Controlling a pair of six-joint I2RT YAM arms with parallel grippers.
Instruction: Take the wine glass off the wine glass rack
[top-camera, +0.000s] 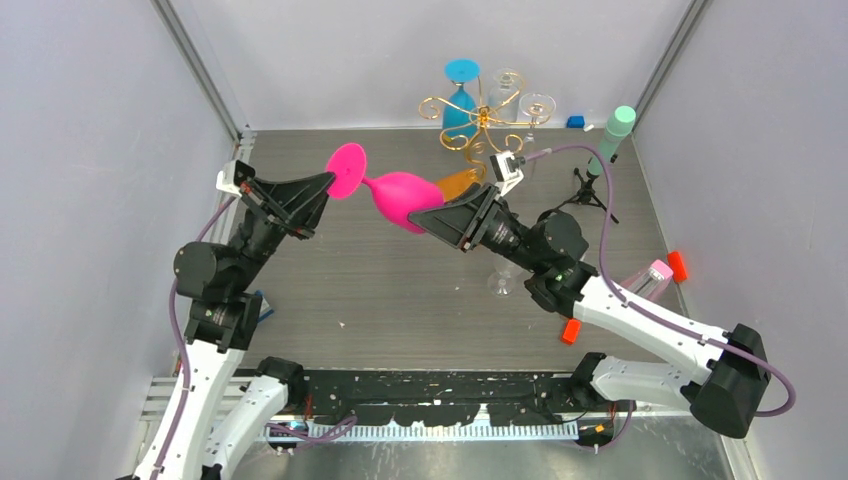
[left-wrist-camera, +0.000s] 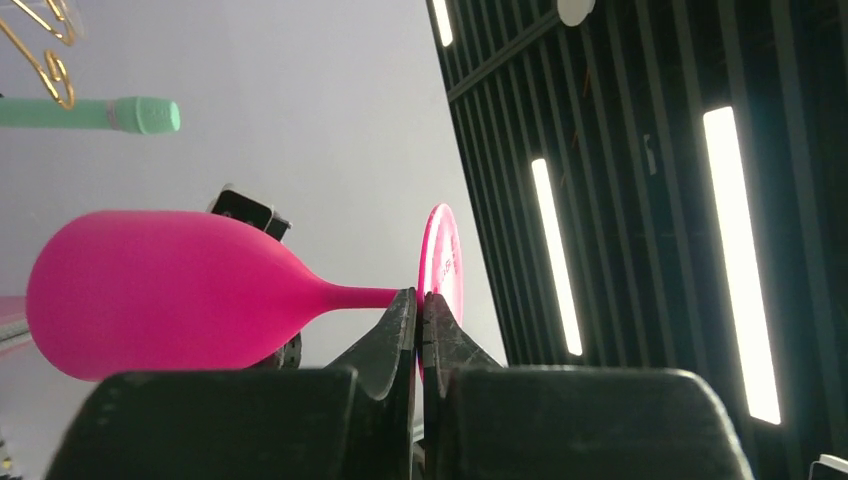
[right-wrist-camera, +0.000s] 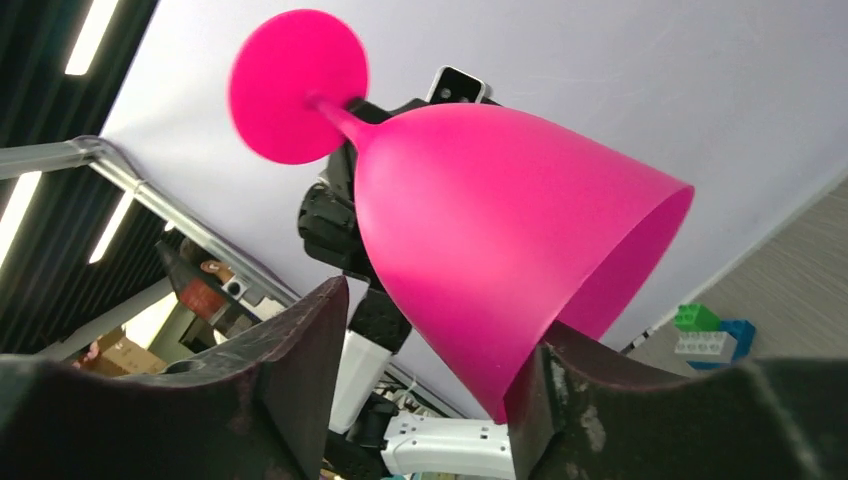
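A pink wine glass (top-camera: 395, 195) lies sideways in the air between both arms, clear of the gold wire wine glass rack (top-camera: 480, 115) at the back. My left gripper (top-camera: 325, 185) is shut on its round foot, whose disc shows between the closed tips in the left wrist view (left-wrist-camera: 420, 300). My right gripper (top-camera: 432, 216) is open around the bowl's mouth end. In the right wrist view (right-wrist-camera: 440, 310) the bowl (right-wrist-camera: 500, 230) rests against the right finger, and the left finger (right-wrist-camera: 300, 350) stands apart from it. The rack carries a blue glass (top-camera: 460, 100) and two clear glasses (top-camera: 520, 95).
An orange-brown glass sits just behind the right gripper. A black tripod with a mint-green cylinder (top-camera: 615, 130) stands at the back right. A clear glass (top-camera: 498, 282) stands under the right arm. A pink-capped bottle (top-camera: 652, 274) and small orange pieces (top-camera: 678, 265) lie at the right.
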